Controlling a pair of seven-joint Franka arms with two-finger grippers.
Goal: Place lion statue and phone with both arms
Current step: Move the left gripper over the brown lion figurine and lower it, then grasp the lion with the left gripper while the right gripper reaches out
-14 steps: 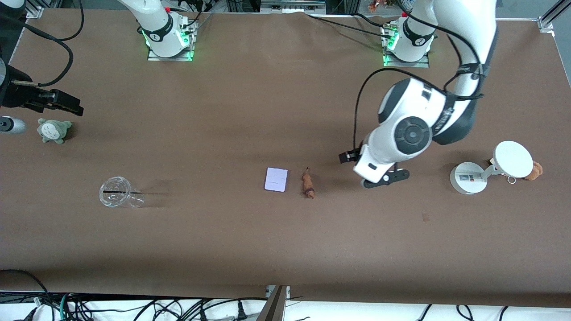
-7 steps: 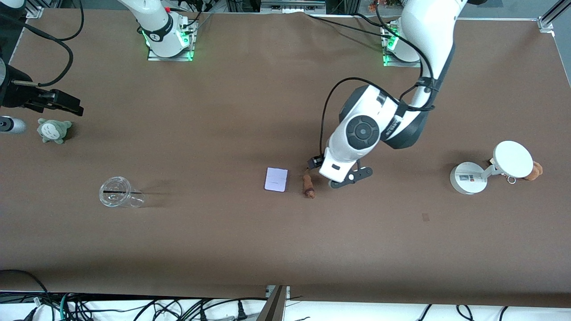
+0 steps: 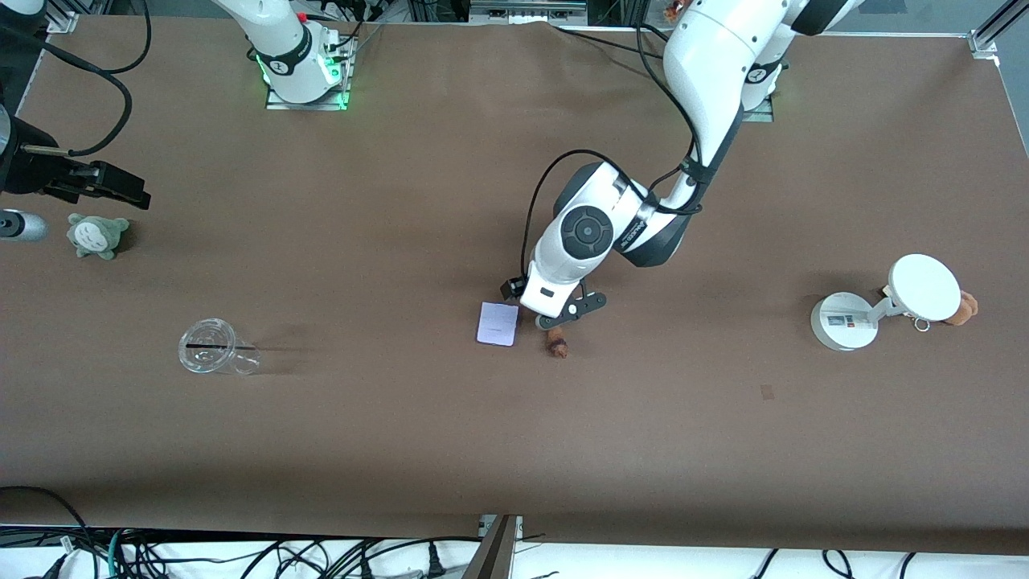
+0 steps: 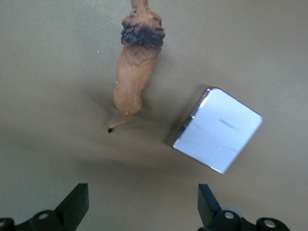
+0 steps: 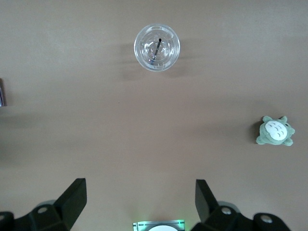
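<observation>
Now the left gripper [image 3: 555, 315] hangs over the middle of the table, above the tail end of the lion statue [image 3: 555, 344] and just beside the phone [image 3: 498, 324]. Its fingers [image 4: 74, 204] are spread wide and hold nothing; in the left wrist view both fingertips frame bare tabletop, touching neither item. Lion statue lies flat on the table [image 3: 402, 450], dark mane end toward the front camera edge, thin tail pointing toward the robot bases. Phone lies flat just beside it on the right arm's side, apart from the lion, slightly rotated. Nothing lies between the open fingers and the two items.

Right gripper [image 3: 120, 189] waits near the right arm's end of the table, above the grey-green plush toy [image 3: 96, 235]; fingers wide apart in the right wrist view, empty. A clear plastic cup [image 3: 213, 347] with a dark straw sits nearer the front camera than the plush, toward that same end. At the left arm's end stands a white round-based stand [image 3: 880, 304] with a disc, a small brown plush bear [image 3: 966, 307] touching it at the disc side. All of these are well apart from the lion and phone.
</observation>
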